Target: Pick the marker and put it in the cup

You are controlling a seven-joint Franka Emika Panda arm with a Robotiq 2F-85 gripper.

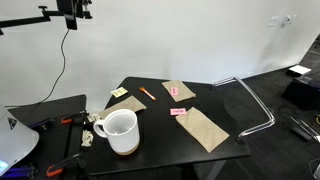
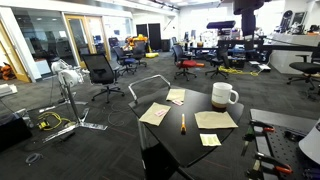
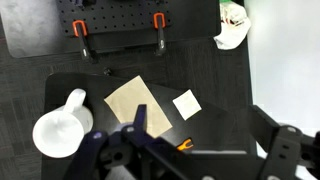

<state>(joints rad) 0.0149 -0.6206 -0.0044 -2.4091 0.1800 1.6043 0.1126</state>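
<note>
Cup (image 1: 120, 130) upright on black table (image 1: 165, 142), marker (image 1: 145, 93) lying flat well apart from cup, between 2 brown envelopes (image 1: 128, 104), gripper (image 3: 180, 135) high above cup, fingers spread, holding nothing

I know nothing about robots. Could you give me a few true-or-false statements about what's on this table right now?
1. The marker lies on the table, outside the cup. True.
2. The gripper holds the marker. False: it hangs empty, high above the table.
3. The cup stands upright. True.
4. The cup is red. False: it is white.
</note>
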